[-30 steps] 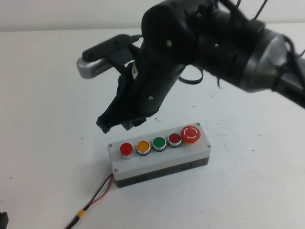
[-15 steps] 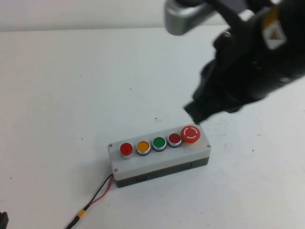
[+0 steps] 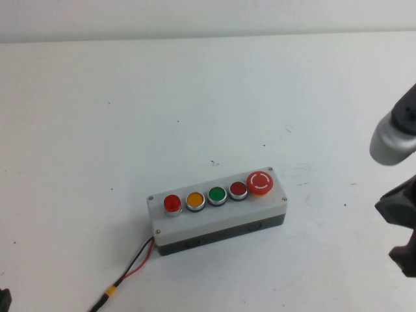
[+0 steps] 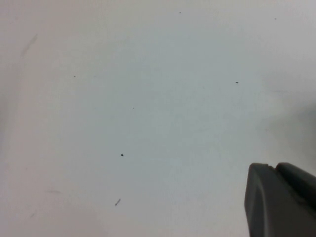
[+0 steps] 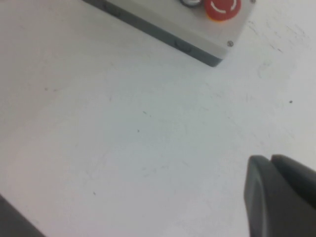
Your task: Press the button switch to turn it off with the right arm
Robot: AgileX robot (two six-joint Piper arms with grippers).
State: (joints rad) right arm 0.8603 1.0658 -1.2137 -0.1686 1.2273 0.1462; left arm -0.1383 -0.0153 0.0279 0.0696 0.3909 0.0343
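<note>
Right arm pulled clear of the switch box

The button switch (image 3: 172, 203) sits unlit at the grey box's (image 3: 218, 218) left end; right pincer (image 3: 402, 224), closed, has swung to the worktop's (image 3: 97, 117) right edge. Left pincer (image 4: 281, 200), closed, parked.

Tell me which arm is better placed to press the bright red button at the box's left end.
Right. The right pincer shows at the high view's right edge, off the box's mushroom-button end, and its wrist camera sees the grey box. The left pincer faces only bare table. The button switch stands untouched.
</note>
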